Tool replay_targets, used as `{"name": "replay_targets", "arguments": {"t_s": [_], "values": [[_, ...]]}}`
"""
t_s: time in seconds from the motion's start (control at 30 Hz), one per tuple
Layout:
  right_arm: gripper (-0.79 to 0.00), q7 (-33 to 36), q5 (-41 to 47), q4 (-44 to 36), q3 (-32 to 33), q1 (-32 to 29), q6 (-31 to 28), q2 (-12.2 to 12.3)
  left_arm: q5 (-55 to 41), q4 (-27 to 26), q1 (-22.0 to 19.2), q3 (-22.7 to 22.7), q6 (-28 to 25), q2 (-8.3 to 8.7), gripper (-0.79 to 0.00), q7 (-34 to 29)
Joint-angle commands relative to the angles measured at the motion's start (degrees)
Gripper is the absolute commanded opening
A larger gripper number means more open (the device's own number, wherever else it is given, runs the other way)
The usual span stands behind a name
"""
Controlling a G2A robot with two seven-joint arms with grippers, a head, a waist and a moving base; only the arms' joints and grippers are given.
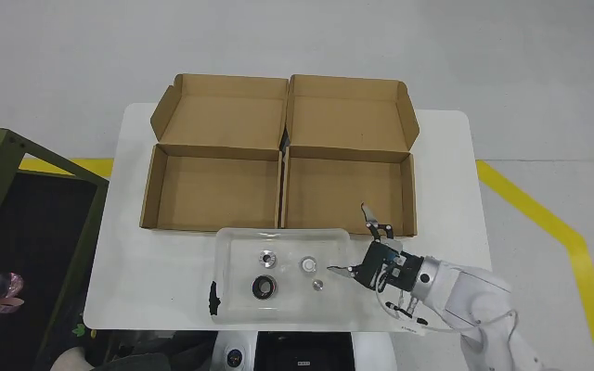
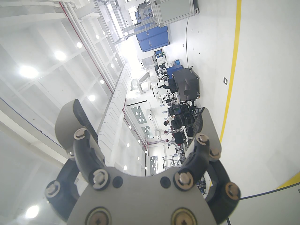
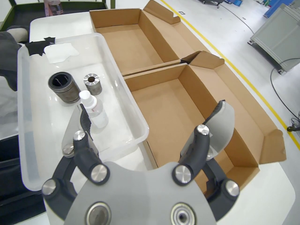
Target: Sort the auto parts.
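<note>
A clear plastic bin (image 1: 232, 243) at the table's near edge holds a dark ring-shaped bearing (image 1: 265, 288), a silver bushing (image 1: 268, 259), a small white-capped bottle (image 1: 307, 265) and a tiny metal piece (image 1: 317, 284). My right gripper (image 1: 348, 241) is open above the bin's right end; one finger is over the bin, the other over the right box's near wall. The right wrist view shows the bearing (image 3: 63, 86), bushing (image 3: 92, 83) and bottle (image 3: 93, 110) beyond my right gripper (image 3: 152, 112). My left gripper (image 2: 138, 115) is open with nothing between its fingers, aimed away from the table.
Two open cardboard boxes, left (image 1: 212, 190) and right (image 1: 345, 193), stand side by side behind the bin with their lids folded back. A black scrap (image 1: 213, 300) sits on the bin's left rim. A green cart (image 1: 42, 232) is left of the table.
</note>
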Motion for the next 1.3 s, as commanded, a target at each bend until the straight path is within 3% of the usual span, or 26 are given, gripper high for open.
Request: {"name": "replay_targets", "arguments": {"t_s": [0.0,0.33,0.9,1.27], "values": [[0.0,1.93,0.27,0.45,-1.67,1.17,-0.85,0.04,0.0,0.0,0.0,0.0,0.0,0.0,0.0,0.0],[0.0,11.26,2.39,2.78,-8.73,6.57,-3.94,0.18,0.0,0.0,0.0,0.0,0.0,0.0,0.0,0.0],[0.0,23.21,5.53,3.64,-16.9,9.75,-3.85,0.58,0.0,0.0,0.0,0.0,0.0,0.0,0.0,0.0],[-0.009,25.99,8.2,5.9,-18.83,11.45,-1.4,0.92,0.0,0.0,0.0,0.0,0.0,0.0,0.0,0.0]]}}
